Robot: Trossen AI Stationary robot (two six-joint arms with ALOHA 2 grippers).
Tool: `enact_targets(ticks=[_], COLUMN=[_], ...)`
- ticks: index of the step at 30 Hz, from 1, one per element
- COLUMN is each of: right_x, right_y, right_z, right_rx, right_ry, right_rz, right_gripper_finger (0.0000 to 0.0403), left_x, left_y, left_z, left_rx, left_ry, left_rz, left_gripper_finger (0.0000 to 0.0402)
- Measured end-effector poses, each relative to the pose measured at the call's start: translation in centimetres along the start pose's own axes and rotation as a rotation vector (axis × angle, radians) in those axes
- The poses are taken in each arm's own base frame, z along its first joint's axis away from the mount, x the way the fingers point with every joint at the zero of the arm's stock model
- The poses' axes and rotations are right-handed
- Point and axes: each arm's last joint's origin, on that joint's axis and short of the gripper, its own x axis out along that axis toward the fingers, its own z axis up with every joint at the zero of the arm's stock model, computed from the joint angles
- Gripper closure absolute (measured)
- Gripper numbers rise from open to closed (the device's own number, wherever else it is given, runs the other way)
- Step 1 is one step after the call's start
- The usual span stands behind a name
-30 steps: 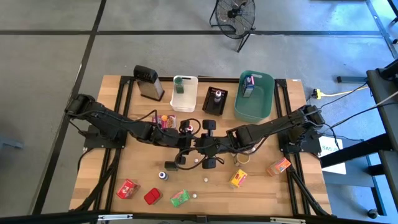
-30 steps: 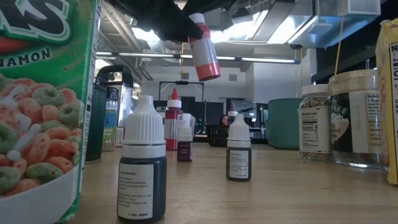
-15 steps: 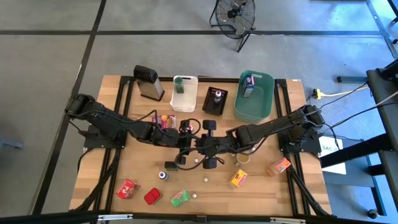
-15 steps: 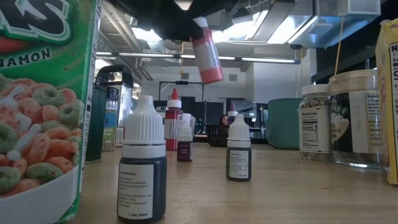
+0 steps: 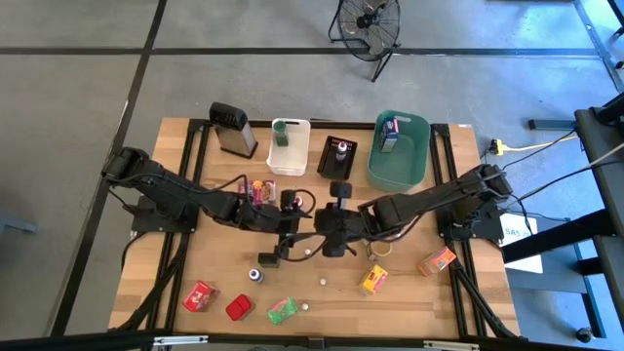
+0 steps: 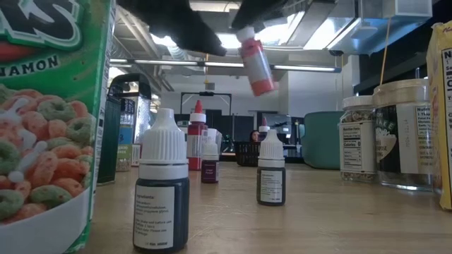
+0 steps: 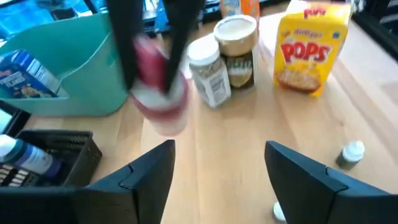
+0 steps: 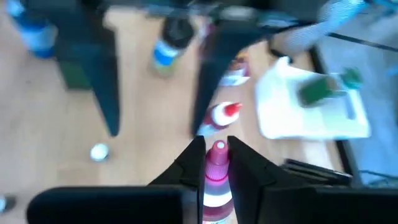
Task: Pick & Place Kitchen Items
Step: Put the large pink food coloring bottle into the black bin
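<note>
Right gripper (image 8: 216,163): mid-table in the high view, fingers pressed onto the neck of a small red bottle (image 6: 256,60); pinching it, not spread.
Bottle attitude: lifted well clear of the table, seen in the upper middle of the low view; cap up and leaning left, base swung down to the right. Long axis tilted, not plumb.
Bottle vs claw: hangs straight out from between the right fingers, so it goes wherever that arm goes.
Left gripper (image 7: 217,171): just beside the right one at frame centre in the high view, fingers spread and holding nothing; the red bottle shows blurred ahead of it in its wrist view.
Nearer arm: right, since it already has the bottle; left looks free to wait.
Bins: teal bin (image 5: 400,161), black bin (image 5: 336,164) and white bin (image 5: 290,156) sit in the upper middle of the high view, beyond the grippers.
Judgement: next move is a carry toward the upper part of the frame; which bin, cannot tell.
Risk: the tilt could catch a bin rim on release.
</note>
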Motion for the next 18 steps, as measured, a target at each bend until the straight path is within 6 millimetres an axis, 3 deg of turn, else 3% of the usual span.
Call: enact_targets(ticks=[11, 18], right_x=[-5.0, -4.3], right_y=[-2.8, -6.7], right_z=[1.1, 1.8], right_rx=[0.002, -0.061], right_ry=[0.018, 0.045], right_rz=[-0.306, -0.427], right_gripper_finger=[0.0355, 0.0359], left_x=[0.0, 0.0], left_y=[0.1, 0.1], left_z=[-0.8, -1.0], left_rx=[0.0, -0.001], left_ry=[0.08, 0.103], left_rz=[0.05, 0.048], left_gripper_finger=[0.0159, 0.0158])
